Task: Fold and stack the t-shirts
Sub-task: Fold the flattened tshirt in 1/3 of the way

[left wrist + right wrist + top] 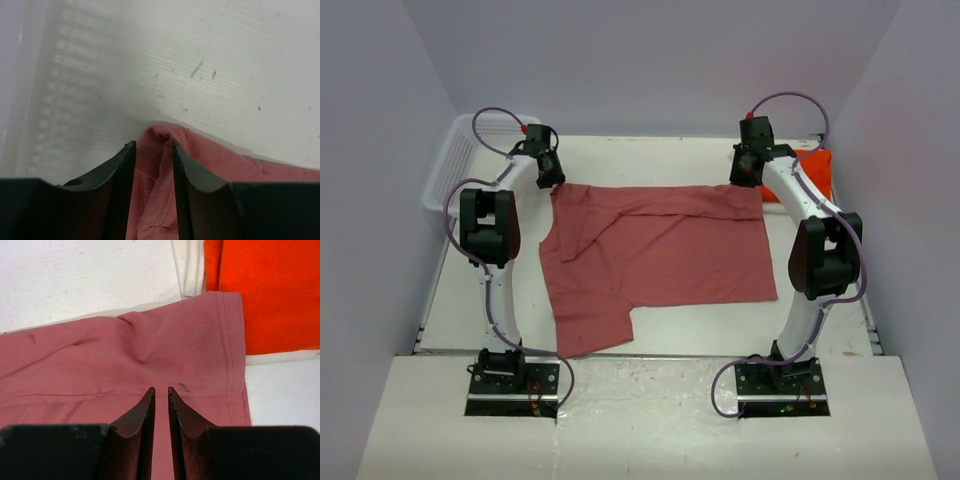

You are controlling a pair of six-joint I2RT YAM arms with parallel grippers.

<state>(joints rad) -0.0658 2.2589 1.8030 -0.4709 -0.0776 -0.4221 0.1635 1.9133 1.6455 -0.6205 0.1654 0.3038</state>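
Lying spread across the middle of the bench, the rose-red t-shirt point(660, 250) has a gripper near each end of its far edge: the left gripper point(154, 146) is part open at a bunched wad of cloth near the far-left corner, by the mesh basket point(455, 160), and the right gripper point(161, 390) is closed to a narrow slit above the cloth toward the far-right corner. The orange t-shirt point(270, 290) sits at the far-right corner atop the white t-shirt point(189, 265), with the rose hem against them. Risks: the thin right-hand pinch may slip under pull and skew the fold, and a dragged hem may disturb the stacked pair.
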